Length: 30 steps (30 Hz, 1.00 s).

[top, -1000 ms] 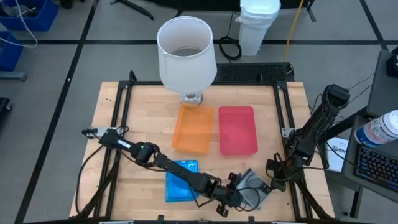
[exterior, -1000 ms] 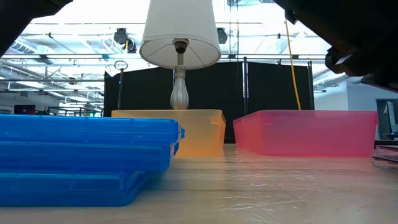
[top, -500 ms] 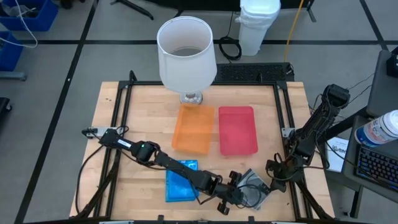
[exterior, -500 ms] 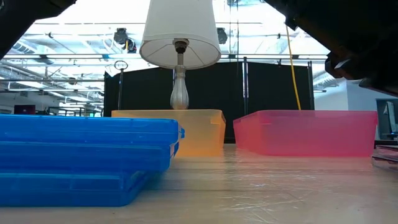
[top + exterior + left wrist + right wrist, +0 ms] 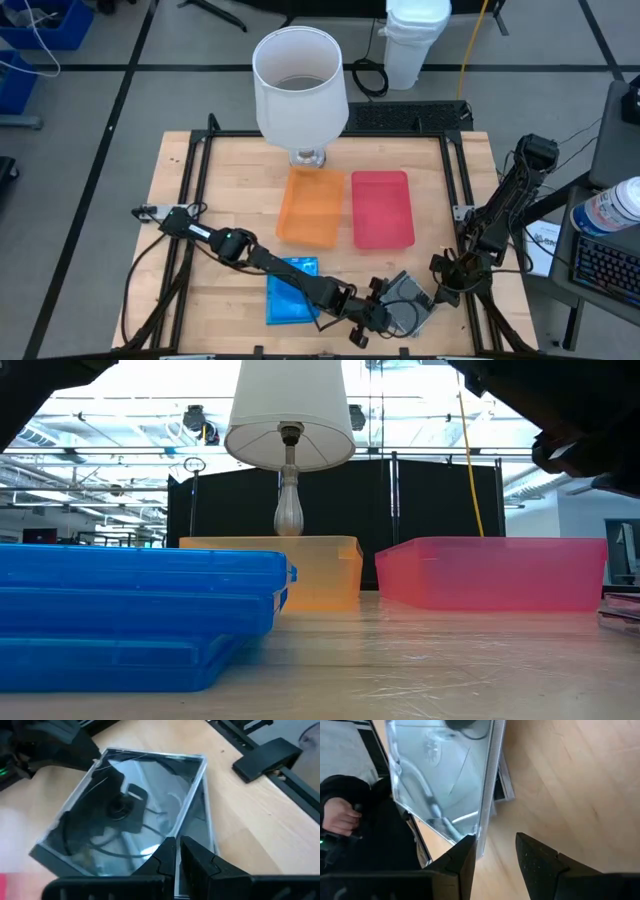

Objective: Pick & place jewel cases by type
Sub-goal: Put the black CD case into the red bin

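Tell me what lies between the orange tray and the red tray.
Only a narrow strip of bare wooden table separates the orange tray from the red tray, seen in the high view.

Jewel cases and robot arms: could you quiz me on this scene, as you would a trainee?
1. True or false: the orange tray holds a jewel case.
2. Which gripper pinches the clear jewel case? A: left gripper. B: right gripper. C: neither.
3. Fill in: the stacked jewel cases in the low view are ____.
Key: 1 false; 2 A; 3 blue.
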{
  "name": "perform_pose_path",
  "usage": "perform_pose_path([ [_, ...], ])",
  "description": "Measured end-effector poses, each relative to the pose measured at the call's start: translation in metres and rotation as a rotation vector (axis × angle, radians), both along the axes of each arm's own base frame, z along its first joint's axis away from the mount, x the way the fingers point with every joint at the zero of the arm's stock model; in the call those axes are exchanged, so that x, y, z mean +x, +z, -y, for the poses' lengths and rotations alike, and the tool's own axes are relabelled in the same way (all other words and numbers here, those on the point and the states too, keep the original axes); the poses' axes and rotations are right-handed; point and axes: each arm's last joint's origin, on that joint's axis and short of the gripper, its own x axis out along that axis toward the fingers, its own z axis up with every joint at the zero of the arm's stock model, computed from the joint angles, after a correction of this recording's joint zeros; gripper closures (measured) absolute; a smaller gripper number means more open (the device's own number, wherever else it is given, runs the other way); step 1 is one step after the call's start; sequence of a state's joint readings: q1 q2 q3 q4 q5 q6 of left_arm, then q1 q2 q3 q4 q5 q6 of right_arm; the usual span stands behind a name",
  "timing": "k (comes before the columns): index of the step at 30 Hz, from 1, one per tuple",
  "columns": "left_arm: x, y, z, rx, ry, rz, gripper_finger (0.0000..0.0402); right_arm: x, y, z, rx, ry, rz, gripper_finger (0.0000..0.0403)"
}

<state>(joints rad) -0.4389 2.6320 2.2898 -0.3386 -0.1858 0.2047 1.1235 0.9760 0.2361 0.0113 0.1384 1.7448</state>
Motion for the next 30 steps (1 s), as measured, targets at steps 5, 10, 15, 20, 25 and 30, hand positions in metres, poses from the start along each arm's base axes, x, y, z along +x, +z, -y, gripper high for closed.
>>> perform_pose_path([
  [5,0.000,-0.006,0.002,-0.001,-0.007,0.002,0.0367,-0.003,-0.003,-0.001,0.043,-0.018,0.039,0.0269],
  [10,0.003,-0.016,-0.001,-0.004,-0.005,-0.010,0.0367,-0.004,-0.005,0.001,0.037,-0.018,0.036,0.0269],
  [15,0.006,-0.016,-0.004,-0.011,0.001,0.006,0.0367,-0.004,-0.005,0.000,0.043,-0.012,0.037,0.0269],
  [20,0.010,-0.013,-0.006,-0.014,-0.013,0.048,0.0367,-0.006,-0.004,-0.001,0.045,0.000,0.041,0.0269],
  [25,0.012,-0.012,-0.009,-0.024,-0.013,0.055,0.0367,-0.006,-0.004,-0.002,0.050,0.003,0.044,0.0269],
  [30,0.014,-0.010,-0.011,-0.029,-0.012,0.082,0.0367,-0.005,-0.002,-0.003,0.056,0.011,0.078,0.0270],
])
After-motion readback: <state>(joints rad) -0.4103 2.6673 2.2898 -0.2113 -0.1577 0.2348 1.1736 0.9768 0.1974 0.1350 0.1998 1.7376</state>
